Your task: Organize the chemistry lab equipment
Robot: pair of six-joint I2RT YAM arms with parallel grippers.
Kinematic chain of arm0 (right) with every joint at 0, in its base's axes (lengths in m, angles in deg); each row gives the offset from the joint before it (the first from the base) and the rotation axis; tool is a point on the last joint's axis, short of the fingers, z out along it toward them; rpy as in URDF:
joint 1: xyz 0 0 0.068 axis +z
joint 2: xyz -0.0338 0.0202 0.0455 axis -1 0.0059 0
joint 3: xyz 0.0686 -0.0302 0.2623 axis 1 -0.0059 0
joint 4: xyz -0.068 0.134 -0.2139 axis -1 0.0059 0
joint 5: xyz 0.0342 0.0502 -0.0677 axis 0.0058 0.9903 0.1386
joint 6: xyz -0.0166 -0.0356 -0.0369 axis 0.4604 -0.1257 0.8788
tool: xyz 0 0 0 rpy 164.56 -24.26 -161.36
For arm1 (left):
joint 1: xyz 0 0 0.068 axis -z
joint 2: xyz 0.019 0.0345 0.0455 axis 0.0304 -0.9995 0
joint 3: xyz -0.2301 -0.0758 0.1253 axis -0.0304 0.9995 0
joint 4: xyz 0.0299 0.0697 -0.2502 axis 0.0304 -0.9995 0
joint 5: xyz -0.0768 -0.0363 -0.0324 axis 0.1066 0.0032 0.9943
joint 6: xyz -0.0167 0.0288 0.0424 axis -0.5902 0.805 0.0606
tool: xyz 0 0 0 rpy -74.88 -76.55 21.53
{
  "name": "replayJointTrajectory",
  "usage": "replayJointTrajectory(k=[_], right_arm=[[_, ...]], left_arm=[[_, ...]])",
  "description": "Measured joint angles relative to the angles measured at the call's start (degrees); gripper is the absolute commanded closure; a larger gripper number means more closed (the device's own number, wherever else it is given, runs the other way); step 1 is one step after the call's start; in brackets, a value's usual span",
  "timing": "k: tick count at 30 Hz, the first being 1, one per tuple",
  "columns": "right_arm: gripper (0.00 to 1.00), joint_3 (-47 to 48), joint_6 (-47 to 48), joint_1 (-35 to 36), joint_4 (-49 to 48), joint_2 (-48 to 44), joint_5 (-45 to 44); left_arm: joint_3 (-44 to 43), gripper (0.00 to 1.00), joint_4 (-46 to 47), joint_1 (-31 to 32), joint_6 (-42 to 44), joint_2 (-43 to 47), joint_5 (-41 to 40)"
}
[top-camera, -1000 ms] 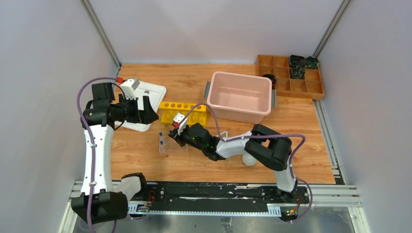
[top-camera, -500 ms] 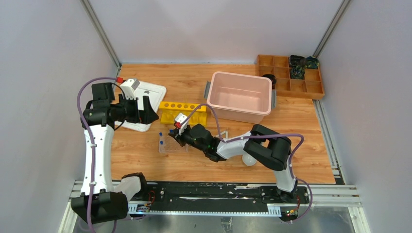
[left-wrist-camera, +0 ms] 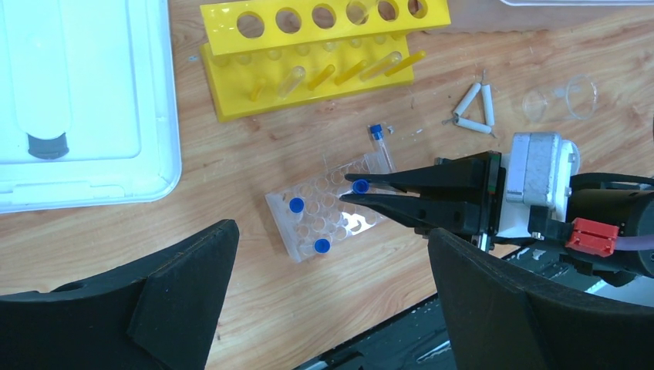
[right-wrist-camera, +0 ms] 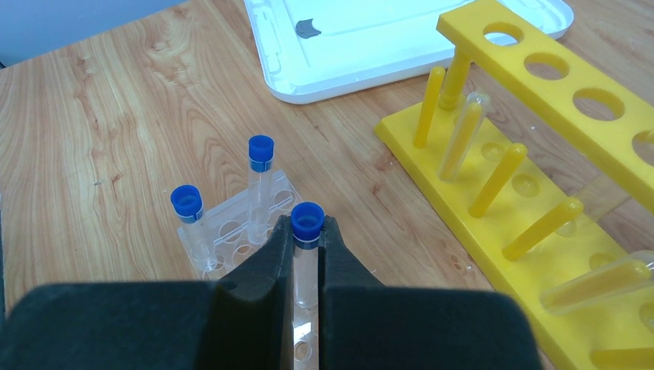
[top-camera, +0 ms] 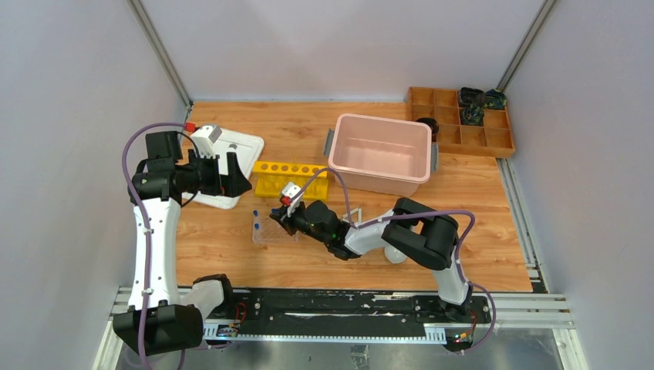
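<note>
The step in hand looks like loading the small clear blue-capped tubes into the clear plastic tube rack [left-wrist-camera: 315, 229], which sits on the worktop [top-camera: 231, 247] just in front of the yellow rack [left-wrist-camera: 324, 19]. The right pincer [left-wrist-camera: 348, 187] is closed almost fully on one tube [right-wrist-camera: 307, 220], gripping it upright just below the blue cap, over the rack's back part. The fingers hide its lower end, so whether it has entered a well cannot be told. Two more capped tubes [right-wrist-camera: 187, 202] stand in the rack at its left end, and a fourth [left-wrist-camera: 379, 143] lies flat on the wood just beside it. The left pincer [top-camera: 237, 176] hovers spread wide and holds nothing, near the white lid [left-wrist-camera: 92, 116]. The white triangle [left-wrist-camera: 474, 112] and the small clear glass cups [left-wrist-camera: 578, 96] lie loose, well apart from the rack. The next move probably calls for a straight, plumb descent until the tube seats. The jaws should then part only slightly and back out along the arm's own line, because the light rack could slide or a neighbouring tube could tip. The fallen tube would likely be the next pick, and it needs righting first.
</note>
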Motion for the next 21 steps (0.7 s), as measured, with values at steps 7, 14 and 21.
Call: replayJointTrajectory(k=[7, 14, 21], right_arm=[[0.98, -0.7, -1.6, 0.0, -1.5, 1.7, -0.9], [0.75, -2.2, -2.4, 0.0, -3.6, 1.8, -2.4], [0.41, -2.7, -2.8, -0.1, -2.9, 0.8, -3.0]], left_arm=[[-0.1, 0.0, 0.0, 0.0, 0.1, 0.0, -0.2], [-0.1, 0.0, 0.0, 0.0, 0.5, 0.0, -0.7], [-0.5, 0.0, 0.0, 0.0, 0.5, 0.0, -0.9]])
